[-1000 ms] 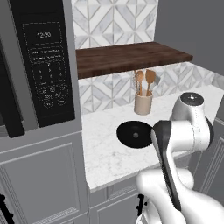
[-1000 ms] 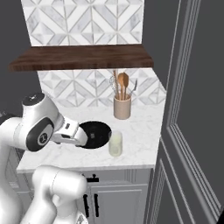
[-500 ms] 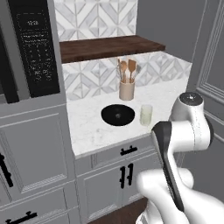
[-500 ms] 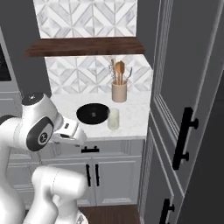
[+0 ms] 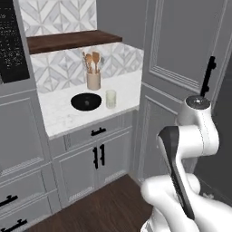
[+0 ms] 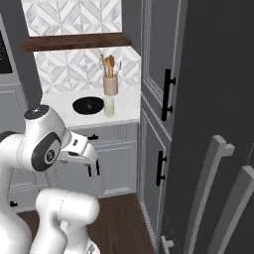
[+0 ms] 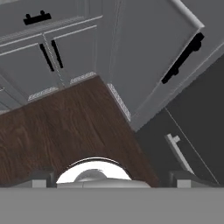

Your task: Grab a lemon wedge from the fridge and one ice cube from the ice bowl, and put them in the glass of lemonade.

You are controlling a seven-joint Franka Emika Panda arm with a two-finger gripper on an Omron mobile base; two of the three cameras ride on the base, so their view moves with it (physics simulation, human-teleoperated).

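Note:
The fridge (image 6: 218, 74) fills the right of the right base view, dark grey, its doors shut behind two pale bar handles (image 6: 214, 184). The lemon wedge is hidden. On the white counter (image 5: 61, 115) stand a black bowl (image 5: 86, 101), which I take for the ice bowl, and beside it the pale glass of lemonade (image 5: 110, 99). Both also appear in the right base view, bowl (image 6: 88, 104) and glass (image 6: 109, 105). No ice cube can be made out. My gripper (image 7: 111, 180) points down at the floor, open and empty. The fridge (image 7: 197, 122) lies to its right.
A utensil holder (image 5: 94, 78) with wooden spoons stands behind the glass. A tall grey cabinet with a black handle (image 5: 208, 74) sits between counter and fridge. Base cabinets (image 5: 97, 156) run below the counter. Dark wood floor (image 7: 65, 131) lies under the hand.
The whole picture has shifted: the base has backed away and turned right. The microwave slid off to the left, and the fridge and floor came into view. The gripper stays open.

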